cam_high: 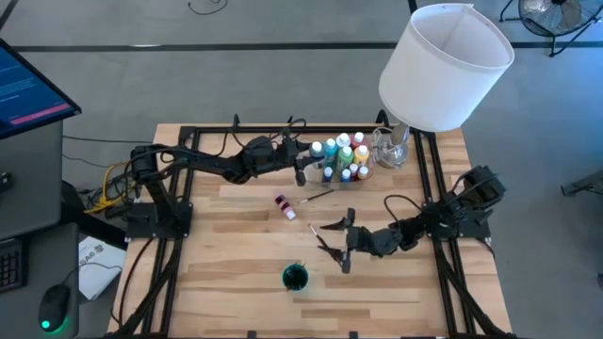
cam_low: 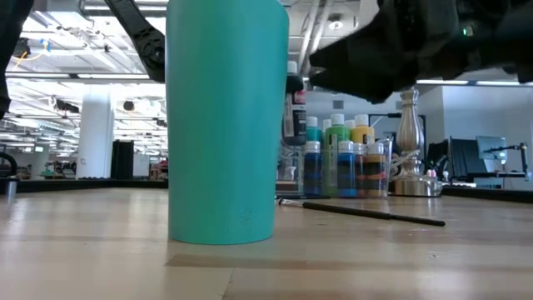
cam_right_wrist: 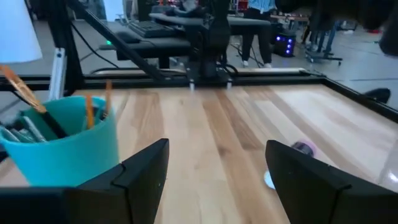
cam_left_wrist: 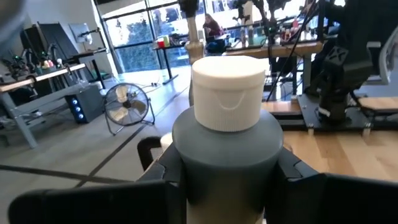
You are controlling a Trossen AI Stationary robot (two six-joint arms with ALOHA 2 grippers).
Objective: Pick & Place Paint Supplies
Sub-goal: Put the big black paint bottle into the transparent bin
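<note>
Closest to the lens in the low view stands a teal cup, with a dark-handled brush lying flat on the table behind it and a cluster of white-capped paint bottles farther back in a clear tray. From above, the left gripper sits at the left edge of that bottle cluster, across from the white lampshade; a pink bottle lies on its side mid-table, and the right gripper hovers between it and the cup. Seen from the left wrist, its fingers clamp a grey bottle with a white cap. Seen from the right wrist, the fingers are spread with nothing between them, with brushes standing in the cup.
</note>
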